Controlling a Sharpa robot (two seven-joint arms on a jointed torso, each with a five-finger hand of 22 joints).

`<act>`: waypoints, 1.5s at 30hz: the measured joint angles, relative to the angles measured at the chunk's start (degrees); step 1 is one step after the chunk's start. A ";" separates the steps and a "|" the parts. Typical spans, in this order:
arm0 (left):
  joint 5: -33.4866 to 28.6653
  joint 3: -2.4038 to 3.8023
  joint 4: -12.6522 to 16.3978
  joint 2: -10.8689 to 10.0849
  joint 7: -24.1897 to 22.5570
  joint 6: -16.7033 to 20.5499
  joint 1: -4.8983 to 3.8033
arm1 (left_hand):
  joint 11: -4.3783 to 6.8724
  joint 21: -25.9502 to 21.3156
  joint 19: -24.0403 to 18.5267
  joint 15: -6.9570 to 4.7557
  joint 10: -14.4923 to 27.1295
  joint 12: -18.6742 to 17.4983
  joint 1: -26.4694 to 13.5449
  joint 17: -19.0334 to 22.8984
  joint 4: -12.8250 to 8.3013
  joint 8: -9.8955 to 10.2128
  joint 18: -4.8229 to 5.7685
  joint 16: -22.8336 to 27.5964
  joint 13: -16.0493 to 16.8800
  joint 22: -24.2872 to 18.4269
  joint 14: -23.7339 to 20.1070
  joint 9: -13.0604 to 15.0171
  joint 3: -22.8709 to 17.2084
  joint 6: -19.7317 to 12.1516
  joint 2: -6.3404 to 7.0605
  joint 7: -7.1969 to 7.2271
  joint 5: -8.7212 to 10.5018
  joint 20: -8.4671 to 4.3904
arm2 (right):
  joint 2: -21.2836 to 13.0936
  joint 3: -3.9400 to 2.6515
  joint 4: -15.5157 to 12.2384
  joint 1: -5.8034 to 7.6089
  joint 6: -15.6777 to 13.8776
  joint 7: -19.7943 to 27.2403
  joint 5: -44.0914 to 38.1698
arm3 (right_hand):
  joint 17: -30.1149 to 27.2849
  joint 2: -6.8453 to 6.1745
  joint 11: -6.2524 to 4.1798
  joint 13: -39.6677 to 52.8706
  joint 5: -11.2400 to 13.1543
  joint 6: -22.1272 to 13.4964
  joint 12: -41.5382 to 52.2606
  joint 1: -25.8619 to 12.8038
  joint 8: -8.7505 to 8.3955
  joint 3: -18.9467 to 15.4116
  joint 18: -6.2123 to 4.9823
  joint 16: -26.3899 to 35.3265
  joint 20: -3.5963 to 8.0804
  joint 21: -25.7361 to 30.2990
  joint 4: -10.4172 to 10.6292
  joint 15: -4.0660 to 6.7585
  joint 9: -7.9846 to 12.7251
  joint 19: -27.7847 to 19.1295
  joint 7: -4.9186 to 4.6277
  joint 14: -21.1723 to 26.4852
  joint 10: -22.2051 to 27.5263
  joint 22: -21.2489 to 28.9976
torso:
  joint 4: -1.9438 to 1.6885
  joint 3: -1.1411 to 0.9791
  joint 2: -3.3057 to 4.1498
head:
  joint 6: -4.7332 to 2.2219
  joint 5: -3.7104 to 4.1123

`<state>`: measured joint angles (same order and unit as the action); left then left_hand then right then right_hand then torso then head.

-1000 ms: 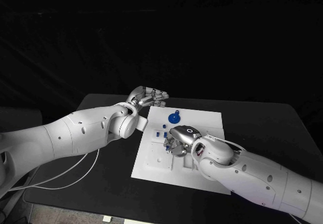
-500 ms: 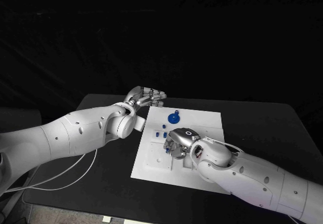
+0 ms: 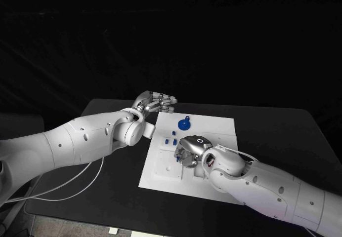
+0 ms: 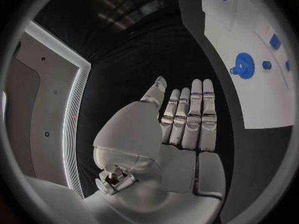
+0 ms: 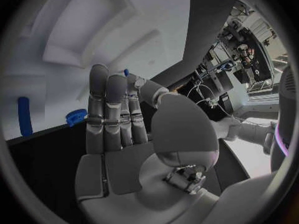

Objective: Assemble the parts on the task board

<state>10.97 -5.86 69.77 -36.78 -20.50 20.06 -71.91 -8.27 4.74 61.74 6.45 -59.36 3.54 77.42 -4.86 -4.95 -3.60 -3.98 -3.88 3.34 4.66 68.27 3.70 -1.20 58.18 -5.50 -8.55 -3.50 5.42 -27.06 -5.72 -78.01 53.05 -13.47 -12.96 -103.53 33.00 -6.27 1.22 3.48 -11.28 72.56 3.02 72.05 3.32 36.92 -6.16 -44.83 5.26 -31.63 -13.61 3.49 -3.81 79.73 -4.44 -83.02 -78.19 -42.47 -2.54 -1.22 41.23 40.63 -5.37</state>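
The robot's right hand (image 3: 189, 148) is hovering low over the middle of the white task board (image 3: 214, 129), fingers bent and together in the right wrist view, where a small blue piece seems to be tucked between thumb and fingers; whether it is truly pinched there cannot be told. The left hand (image 3: 155, 103) is waiting off the board's far-left corner, at about eleven o'clock from the board's centre, its fingers extended side by side and holding nothing. A blue gear (image 3: 185, 125) is lying on the board near its far edge, at twelve o'clock from the right hand, with small blue pegs (image 3: 172, 141) just beside that hand at about ten o'clock. The parts are looking like light, rigid plastic, probably smooth and apt to skid on the plate; the gear would likely be best taken by its raised hub or across its rim, the pegs pinched across their sides.
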 measured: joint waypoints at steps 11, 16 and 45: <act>-0.25 0.00 0.04 -0.11 0.09 -0.02 0.00 | 0.00 0.00 0.00 0.00 0.00 0.00 -0.23 0.00 0.00 0.00 0.00 0.00 0.00 -0.03 0.00 0.00 0.00 0.00 0.23 0.00 0.00 0.00 | 0.12 0.18 0.49 -0.03 0.19 0.03 -0.03 | 0.00 -0.01 0.00 -0.01 0.00 0.13 0.00 -0.01 0.05 -0.01 -0.02 0.00 0.02 0.00 0.00 0.00 -0.01 0.02 0.16 0.00 0.00 0.01 | 0.02 0.07 0.00 | 0.23 -0.12; -0.37 0.00 0.29 -0.16 0.21 -0.08 0.00 | 0.00 0.00 0.00 0.00 0.00 0.00 -0.23 0.00 0.00 0.00 0.00 0.00 0.00 -0.03 0.00 0.00 0.00 0.00 0.23 0.00 0.00 0.00 | 0.18 0.30 0.56 0.03 0.22 0.09 -0.04 | -0.03 -0.01 0.00 -0.01 0.01 0.16 0.00 -0.01 0.15 -0.01 -0.03 0.00 0.13 0.25 0.00 0.14 -0.03 0.14 0.12 0.14 0.01 -0.22 | 0.03 0.05 0.00 | 0.27 -0.13; -2.75 -0.01 1.63 -0.53 0.03 0.37 0.00 | 0.05 0.00 0.00 0.00 -0.37 0.00 -0.23 -0.01 0.09 0.00 0.00 0.00 0.00 -0.07 0.00 0.00 -0.09 0.03 0.23 -0.03 -0.26 0.00 | 0.46 1.78 1.00 0.14 -0.12 0.95 1.28 | -0.79 -1.85 3.87 -0.18 -2.22 -9.83 0.67 -0.43 0.56 -10.18 -1.39 0.00 -2.21 4.07 1.67 -1.81 0.13 1.84 -2.64 0.33 13.59 0.70 | 0.06 0.00 -0.06 | 0.23 0.07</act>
<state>8.22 -5.86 71.40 -37.32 -20.47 20.42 -71.92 -8.22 4.74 61.74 6.45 -59.72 3.54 77.20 -4.87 -4.86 -3.60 -3.98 -3.88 3.34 4.59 68.27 3.70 -1.29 58.21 -5.27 -8.58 -3.75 5.42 -26.60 -3.93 -77.01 53.19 -13.59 -12.01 -102.26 32.21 -8.12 5.09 3.30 -13.50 62.73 3.68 71.62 3.88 26.74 -7.55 -44.82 3.05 -27.56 -11.94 1.68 -3.68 81.57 -7.08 -82.70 -64.59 -41.76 -2.48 -1.22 41.17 40.86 -5.30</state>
